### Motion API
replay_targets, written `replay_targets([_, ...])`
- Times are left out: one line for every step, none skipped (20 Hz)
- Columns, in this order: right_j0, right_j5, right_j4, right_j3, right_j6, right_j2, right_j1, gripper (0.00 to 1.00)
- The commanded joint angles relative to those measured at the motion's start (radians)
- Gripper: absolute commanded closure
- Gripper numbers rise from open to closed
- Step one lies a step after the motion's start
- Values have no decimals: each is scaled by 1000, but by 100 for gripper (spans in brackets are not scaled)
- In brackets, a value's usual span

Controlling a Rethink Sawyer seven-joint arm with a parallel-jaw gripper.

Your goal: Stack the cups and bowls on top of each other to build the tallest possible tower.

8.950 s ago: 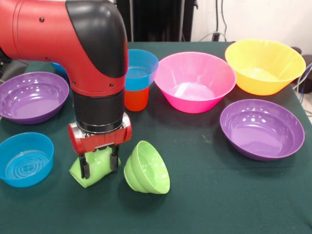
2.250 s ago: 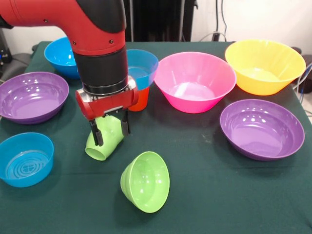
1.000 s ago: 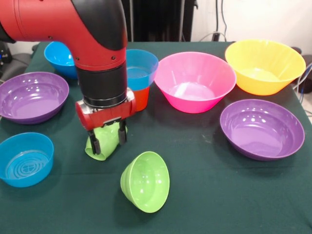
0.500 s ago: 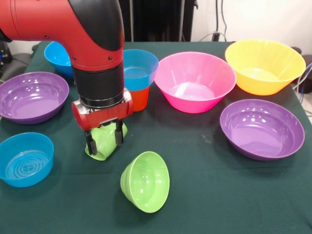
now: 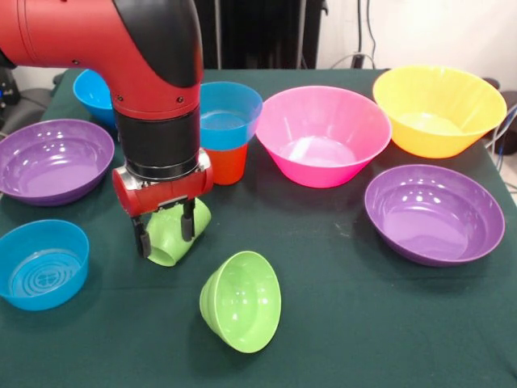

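Front view: tool (image 5: 164, 232) straddles the green cup (image 5: 176, 233) tilted, mouth toward the camera-left.

A robot test room or lab is shown, not a home. A big red and black robot arm (image 5: 137, 73) is seen over a tabletop (image 5: 347, 323) that is covered with a dark green cloth. Bright plastic bowls (image 5: 323, 133) are spread out on the cloth like test toys. A plain white wall (image 5: 436, 32), black stands (image 5: 258, 32) and loose cables (image 5: 365, 32) are seen behind.
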Motion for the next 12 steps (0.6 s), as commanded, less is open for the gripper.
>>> replay_targets([62, 95, -117, -57, -167, -56, 3, 0])
replay_targets([61, 96, -118, -56, -167, -60, 1, 0])
replay_targets([62, 97, -119, -58, -168, -61, 1, 0])
replay_targets([61, 95, -120, -55, -167, -63, -1, 0])
replay_targets([60, 94, -123, -55, -167, -64, -2, 0])
replay_targets([60, 93, -125, -55, -166, -66, -4, 0])
replay_targets([60, 94, -127, -55, -165, -67, -5, 0])
replay_targets([57, 91, -129, -53, -165, -68, -5, 0])
replay_targets([56, 93, -129, -54, -164, -69, -5, 0])
replay_targets([56, 93, -130, -52, -164, -70, -6, 0])
replay_targets([56, 94, -131, -51, -163, -71, -8, 0])
replay_targets([58, 96, -133, -50, -160, -73, -11, 0])
